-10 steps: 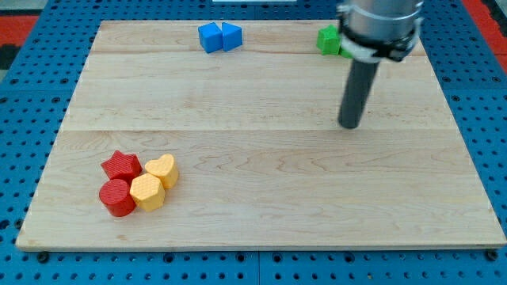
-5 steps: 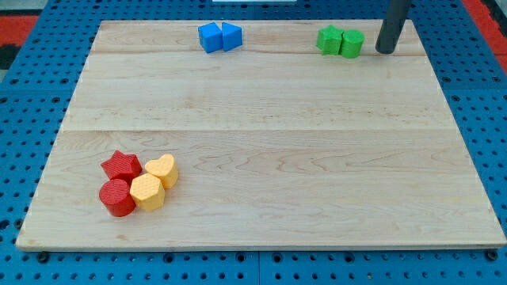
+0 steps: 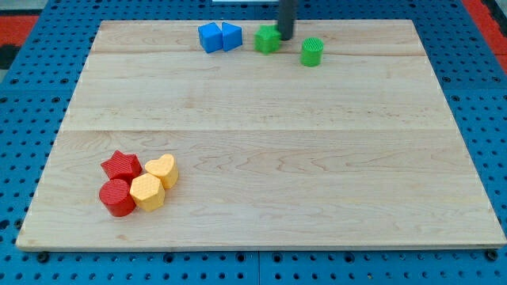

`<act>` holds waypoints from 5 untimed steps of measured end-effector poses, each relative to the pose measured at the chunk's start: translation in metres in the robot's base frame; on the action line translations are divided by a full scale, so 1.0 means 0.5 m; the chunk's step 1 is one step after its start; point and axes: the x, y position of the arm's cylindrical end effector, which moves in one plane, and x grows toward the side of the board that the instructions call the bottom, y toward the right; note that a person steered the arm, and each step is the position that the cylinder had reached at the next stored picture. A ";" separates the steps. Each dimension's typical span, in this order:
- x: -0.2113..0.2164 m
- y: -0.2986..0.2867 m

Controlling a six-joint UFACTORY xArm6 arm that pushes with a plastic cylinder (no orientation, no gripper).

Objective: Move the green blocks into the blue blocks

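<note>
Blocks have moved: my tip (image 3: pixel 285 37) now touches the green star (image 3: pixel 267 39) at its 3 o'clock, having slid it near the blue blocks (image 3: pixel 219 36), leaving the green cylinder (image 3: pixel 312 51) behind at 4 o'clock; no fingers here.

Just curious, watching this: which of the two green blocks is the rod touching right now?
The green block nearer the blue blocks; my tip sits against its right side. The green cylinder stands apart, further to the view's right.
</note>
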 end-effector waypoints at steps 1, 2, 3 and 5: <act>-0.021 0.005; -0.058 0.139; -0.010 0.219; 0.107 0.128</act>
